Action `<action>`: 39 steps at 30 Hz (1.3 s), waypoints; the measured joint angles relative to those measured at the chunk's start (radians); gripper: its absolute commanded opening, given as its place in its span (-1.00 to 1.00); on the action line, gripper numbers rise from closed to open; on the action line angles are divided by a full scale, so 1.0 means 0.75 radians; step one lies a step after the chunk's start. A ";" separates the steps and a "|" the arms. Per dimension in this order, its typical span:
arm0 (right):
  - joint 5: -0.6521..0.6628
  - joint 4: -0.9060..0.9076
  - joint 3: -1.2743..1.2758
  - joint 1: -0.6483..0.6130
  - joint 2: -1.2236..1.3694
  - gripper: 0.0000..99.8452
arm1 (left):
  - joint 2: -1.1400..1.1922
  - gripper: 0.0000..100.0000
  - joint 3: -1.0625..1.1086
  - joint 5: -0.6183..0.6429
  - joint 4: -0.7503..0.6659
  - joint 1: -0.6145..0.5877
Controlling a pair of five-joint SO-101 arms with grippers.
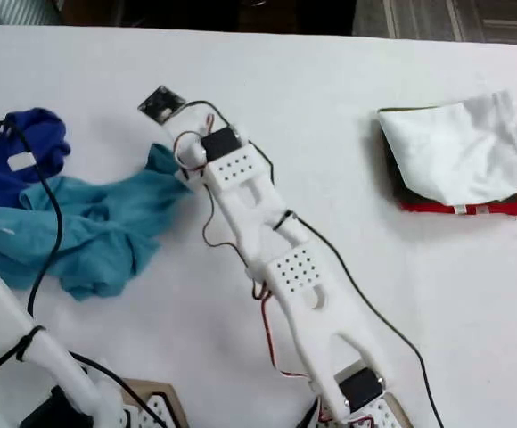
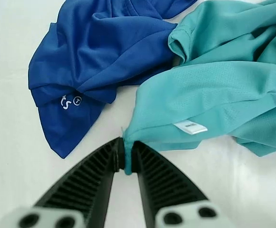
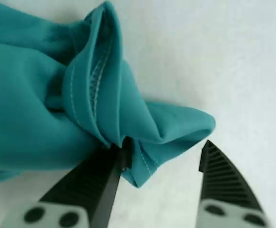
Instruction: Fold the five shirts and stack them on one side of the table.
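Item: teal shirt (image 1: 98, 227) — crumpled heap on left part of table (image 1: 330, 107), touching blue shirt (image 1: 22, 147). Fabric judged thin, light, limp; bunches and slides, keeps no shape.
Best hold: hem edge or corner, pinched firmly.
Fingers: left gripper (image 2: 126, 159) clenched on teal corner; right gripper (image 3: 164, 164) spread, hemmed fold between jaws, unclamped.
Also: folded stack (image 1: 463, 156), white on top — right side, well apart.
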 measured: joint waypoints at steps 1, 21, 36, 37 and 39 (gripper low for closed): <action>0.000 0.018 0.000 0.000 0.000 -0.50 | 0.000 -0.95 0.000 0.000 0.000 0.000; -0.002 0.041 -0.164 0.094 0.039 -0.96 | 0.000 -0.95 0.000 0.000 0.008 0.020; 0.000 0.190 -0.196 0.518 -0.325 -0.96 | 0.002 -0.95 -0.237 0.354 0.094 0.522; 0.014 0.194 -0.196 0.550 -0.368 -0.96 | 0.002 -0.95 -0.295 0.383 0.113 0.565; 0.070 0.198 -0.196 0.610 -0.452 -0.96 | 0.002 -0.95 -0.419 0.432 0.160 0.642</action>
